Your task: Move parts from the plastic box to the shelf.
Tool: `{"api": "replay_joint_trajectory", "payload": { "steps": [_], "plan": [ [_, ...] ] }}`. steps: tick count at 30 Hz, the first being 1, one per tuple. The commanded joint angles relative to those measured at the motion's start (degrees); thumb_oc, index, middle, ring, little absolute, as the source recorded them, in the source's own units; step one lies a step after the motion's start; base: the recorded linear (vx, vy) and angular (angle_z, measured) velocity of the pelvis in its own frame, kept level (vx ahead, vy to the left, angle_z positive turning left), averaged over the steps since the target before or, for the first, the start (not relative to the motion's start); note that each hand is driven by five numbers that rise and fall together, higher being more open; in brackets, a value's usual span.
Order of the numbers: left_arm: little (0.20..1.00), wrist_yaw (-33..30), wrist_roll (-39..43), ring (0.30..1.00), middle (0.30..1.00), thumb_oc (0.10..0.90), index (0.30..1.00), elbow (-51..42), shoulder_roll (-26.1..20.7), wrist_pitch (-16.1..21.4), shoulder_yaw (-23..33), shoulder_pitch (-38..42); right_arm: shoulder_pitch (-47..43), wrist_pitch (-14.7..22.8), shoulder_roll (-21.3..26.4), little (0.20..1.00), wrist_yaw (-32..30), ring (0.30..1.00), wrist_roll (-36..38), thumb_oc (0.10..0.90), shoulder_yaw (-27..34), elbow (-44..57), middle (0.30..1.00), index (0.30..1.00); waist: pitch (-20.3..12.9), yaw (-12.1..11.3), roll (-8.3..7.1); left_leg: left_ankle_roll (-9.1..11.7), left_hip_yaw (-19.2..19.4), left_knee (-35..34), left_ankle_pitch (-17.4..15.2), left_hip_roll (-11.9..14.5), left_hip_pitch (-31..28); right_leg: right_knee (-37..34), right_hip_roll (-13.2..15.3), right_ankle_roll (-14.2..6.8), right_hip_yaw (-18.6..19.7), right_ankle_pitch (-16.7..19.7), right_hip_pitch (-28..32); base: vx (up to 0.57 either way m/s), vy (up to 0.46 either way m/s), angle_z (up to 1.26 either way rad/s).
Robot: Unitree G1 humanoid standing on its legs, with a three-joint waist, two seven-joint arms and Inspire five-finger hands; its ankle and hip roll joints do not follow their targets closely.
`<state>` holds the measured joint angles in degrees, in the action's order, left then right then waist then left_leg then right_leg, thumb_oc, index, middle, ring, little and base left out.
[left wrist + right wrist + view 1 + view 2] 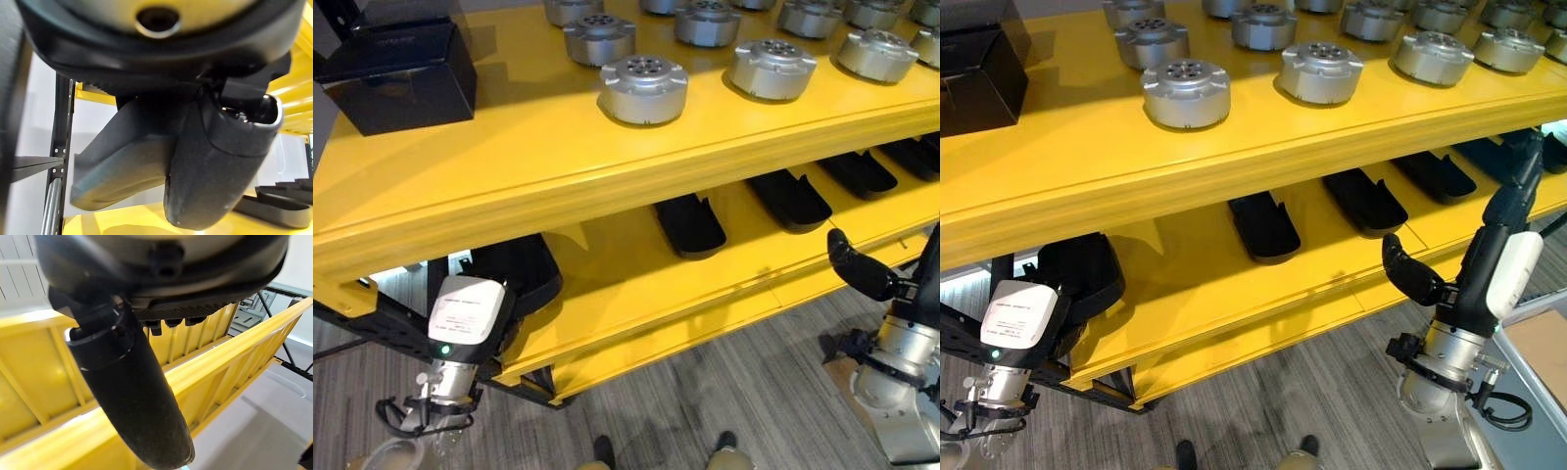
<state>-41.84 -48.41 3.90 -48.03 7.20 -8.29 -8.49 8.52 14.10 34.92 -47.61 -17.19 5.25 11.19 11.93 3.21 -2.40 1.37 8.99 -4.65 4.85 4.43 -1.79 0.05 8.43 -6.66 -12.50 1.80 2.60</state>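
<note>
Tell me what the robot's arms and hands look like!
Both arms are shiny silver-grey metal. The left robot hand and right robot hand are dark, smooth and rounded. A white cover with a green light sits on the back of the left hand.

left hand (215, 161), black tray (117, 161), yellow shelf (146, 226)

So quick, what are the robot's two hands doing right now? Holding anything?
Left hand: low by the lower shelf, fingers closed.
Right hand: open, straight, holding nothing, in front of the lower shelf.
</note>
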Motion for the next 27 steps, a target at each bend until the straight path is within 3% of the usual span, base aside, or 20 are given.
{"api": "replay_joint_trajectory", "payload": {
  "steps": [1, 5, 14, 27],
  "plan": [
    [0.300, -4.08, 0.21, 0.300, 0.300, 0.400, 0.300, -4.80, -2.77, -1.45, 5.42, 6.51, -5.26, 2.77, 4.45, 1.000, -3.29, 1.000, -1.63, 0.900, 2.19, 2.41, 1.000, 1.000, -3.57, 1.31, 1.36, -1.73, 4.47, 2.16, -7.94, -2.51, -1.08, 4.60, -0.76, -2.16, 2.95, -3.77, -2.96, 0.03, 0.002, 0.25],
    [0.300, -4.73, -0.67, 0.300, 0.300, 0.400, 0.300, -3.40, -1.16, -2.19, 4.04, 6.82, -5.59, 3.17, 4.39, 1.000, -1.19, 1.000, -1.49, 0.900, 2.07, 2.47, 1.000, 1.000, -4.42, 1.38, 1.06, -1.20, 5.71, 1.47, -7.85, -2.18, -2.24, 0.20, -0.40, -2.67, 3.15, -1.41, -1.37, 0.08, -0.020, -0.11],
    [0.300, -2.93, -1.70, 0.300, 0.300, 0.400, 0.300, 2.42, -0.24, -3.78, -2.52, 11.55, -5.83, 3.01, 5.25, 1.000, 0.46, 1.000, -0.29, 0.900, 0.76, 2.28, 1.000, 1.000, -5.41, 3.28, 0.75, -0.78, 8.61, 1.75, -8.70, -1.20, -3.74, -1.60, -0.76, -2.47, 3.98, -1.45, -0.18, 0.05, -0.014, -0.13],
    [0.300, -2.40, -0.42, 0.300, 0.300, 0.400, 0.300, 20.22, 5.06, -6.92, -12.84, 20.40, -7.47, 5.68, 6.58, 1.000, 4.78, 1.000, 2.11, 0.900, -1.86, 0.46, 1.000, 1.000, -5.34, 6.92, 1.03, -0.55, 11.90, 2.84, -9.90, -0.31, -5.40, -2.89, -1.33, -2.51, 6.09, -1.00, 0.04, 0.04, 0.015, -0.14]
  ]
}}
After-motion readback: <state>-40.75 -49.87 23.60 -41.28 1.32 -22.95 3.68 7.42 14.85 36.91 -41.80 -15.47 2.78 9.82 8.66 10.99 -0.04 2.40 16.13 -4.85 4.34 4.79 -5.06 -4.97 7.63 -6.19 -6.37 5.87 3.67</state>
